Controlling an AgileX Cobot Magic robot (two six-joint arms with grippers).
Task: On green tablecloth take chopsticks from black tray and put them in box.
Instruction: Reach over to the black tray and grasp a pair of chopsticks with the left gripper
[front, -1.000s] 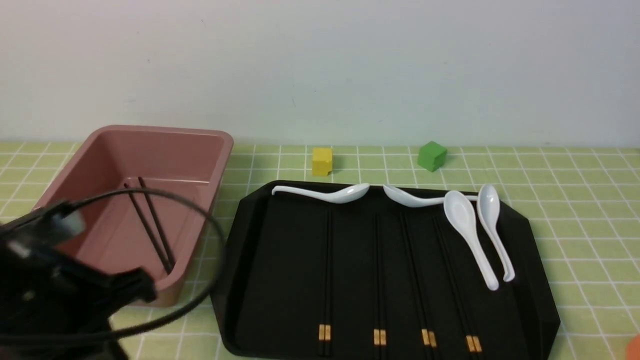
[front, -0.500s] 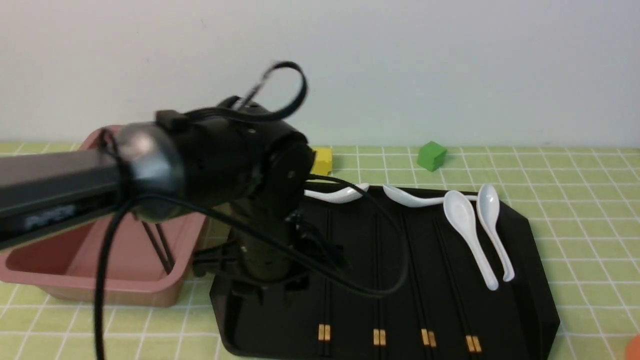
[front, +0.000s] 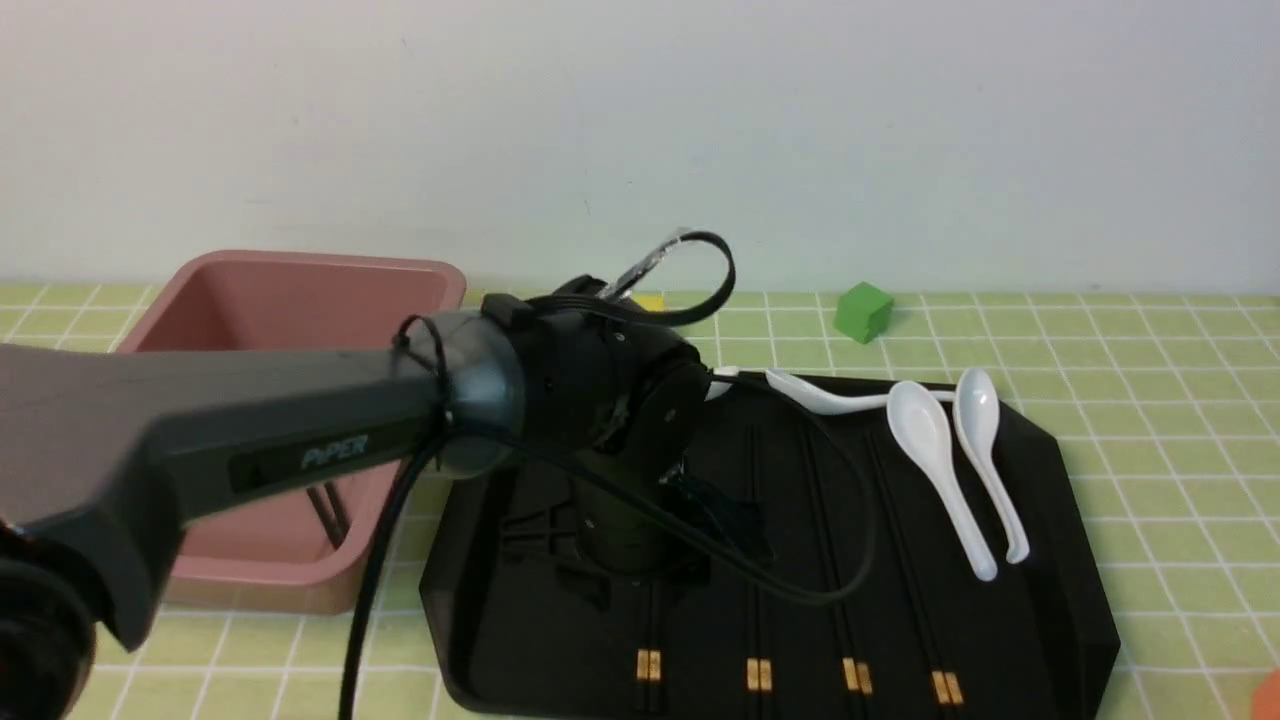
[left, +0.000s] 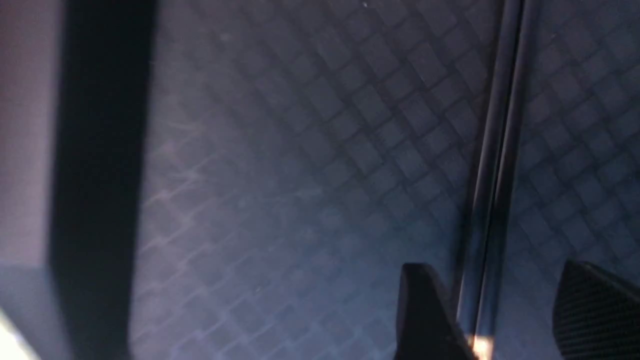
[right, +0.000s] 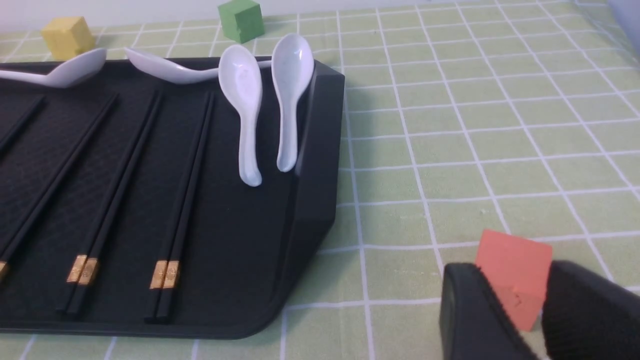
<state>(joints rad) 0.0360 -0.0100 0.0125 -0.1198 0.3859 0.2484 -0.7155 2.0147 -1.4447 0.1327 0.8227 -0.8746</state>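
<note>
Front view: box (front: 360, 265) noted left of the tray's left edge, on the green tablecloth (front: 1190, 400). One pair of sticks (front: 328, 515) is held inside, leaning toward its right wall; the rest is masked by the arm.

Black tray (front: 560, 650): four pairs of chopsticks (front: 648, 665) are laid lengthwise, gold bands toward the near edge, presumably so that each pair can be taken singly. Left end effector (left: 495, 265) is seen released, its fingertips parted about the leftmost pair; this placement is judged to be for a pinch near the bands. Clipping of only one stick is a risk.

Spoons (front: 935, 450) are kept to the far edge and far right corner, leaving the bands accessible.

Right end effector (right: 502, 265) is also unclenched, nothing gripped; a red block (right: 515, 270) is seen between its fingertips, on the cloth, right of the tray.
</note>
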